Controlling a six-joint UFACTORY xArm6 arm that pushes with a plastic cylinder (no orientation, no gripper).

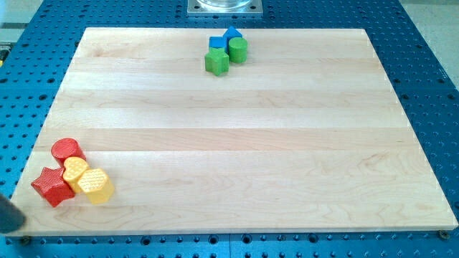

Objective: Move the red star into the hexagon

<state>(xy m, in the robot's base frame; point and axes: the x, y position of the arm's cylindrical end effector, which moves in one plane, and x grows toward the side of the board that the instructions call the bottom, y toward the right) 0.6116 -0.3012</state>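
Observation:
The red star (51, 186) lies near the board's lower left corner. The yellow hexagon (96, 186) lies just to its right, with a second yellow rounded block (74, 170) wedged between them and touching both. A red cylinder (67, 150) sits just above this cluster, against the rounded yellow block. My rod shows as a dark shape at the view's bottom left edge. My tip (19, 229) is off the board's corner, below and left of the red star, with a gap between them.
Near the board's top edge, a little left of centre, four blocks are bunched: a blue cube (217, 43), a blue triangle (232, 34), a green cylinder (238, 50) and a green star-like block (216, 62). The wooden board (237, 143) lies on a blue perforated table.

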